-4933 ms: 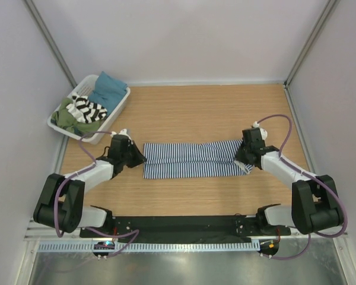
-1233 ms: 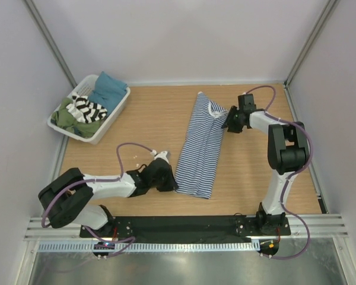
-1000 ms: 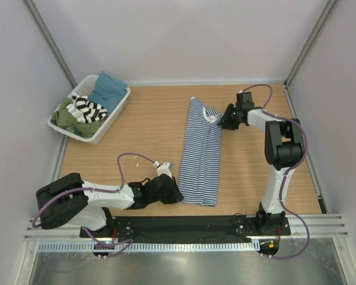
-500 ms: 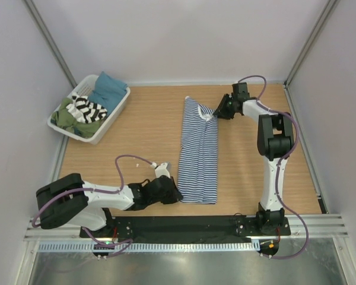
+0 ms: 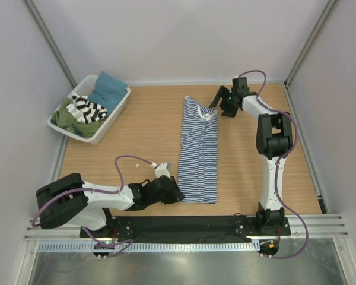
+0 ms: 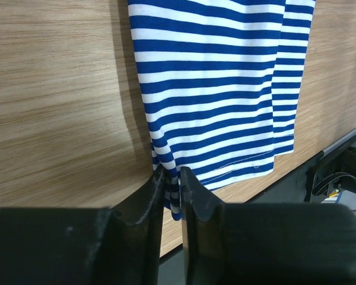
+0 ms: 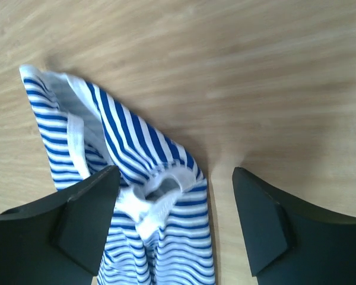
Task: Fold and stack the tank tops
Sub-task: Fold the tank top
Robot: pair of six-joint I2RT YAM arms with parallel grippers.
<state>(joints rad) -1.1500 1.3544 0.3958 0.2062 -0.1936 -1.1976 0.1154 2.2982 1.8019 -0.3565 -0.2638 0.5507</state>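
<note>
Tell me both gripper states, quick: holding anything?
Left gripper: closed, pinching a hem corner of the navy-striped tank top.
Right gripper: open, holding nothing, over the strap end.

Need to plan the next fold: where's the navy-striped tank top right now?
Top view: the navy-striped tank top lies lengthwise down the middle of the table, near-left corner pinched in the left gripper, strap end at the open right gripper.
</note>
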